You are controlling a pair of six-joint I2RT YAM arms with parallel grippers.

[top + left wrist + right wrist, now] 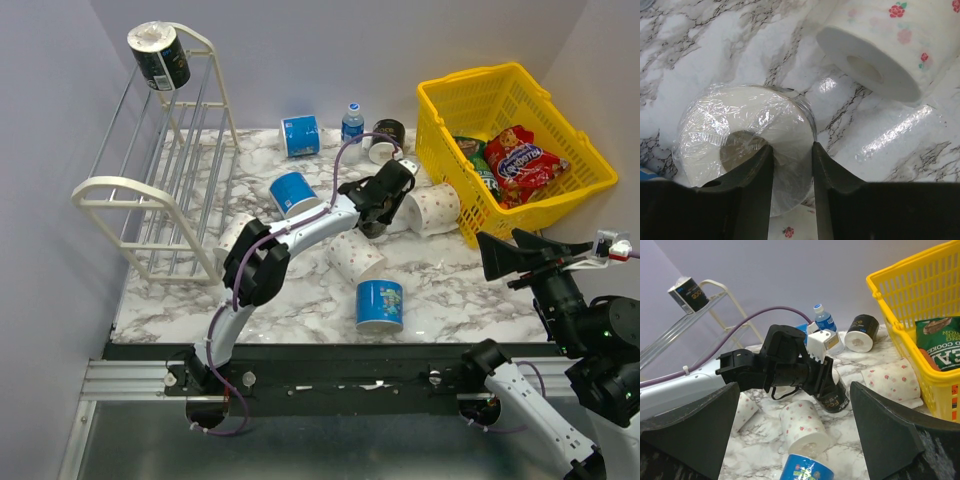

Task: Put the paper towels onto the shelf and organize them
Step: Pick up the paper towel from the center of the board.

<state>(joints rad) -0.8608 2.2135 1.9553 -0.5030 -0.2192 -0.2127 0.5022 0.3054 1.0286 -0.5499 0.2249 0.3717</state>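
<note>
A blue paper-towel roll (380,305) stands nearest on the marble surface (290,305). At the right, the right arm's fingers (499,257) hang spread wide and empty. Mid-surface, the left arm's fingers (380,205) are drawn in on a black-wrapped roll (740,125), pinching its wall between core and outer edge, with red-dotted white rolls (432,208) beside it. Farther left, the white shelf (110,190) carries one black roll (160,55) on its top tier.

White three-tier metal-bar shelf (128,187) at marble bench (310,300) rear left, black-wrapped paper towel roll (159,55) on top tier. Yellow plastic basket (468,78) rear right. Clear water bottle (352,122) rear centre, blue-wrapped roll (300,135) to its left. Film-wrapped roll (705,130) mid-bench, rose-dotted roll (880,60) just beside.
</note>
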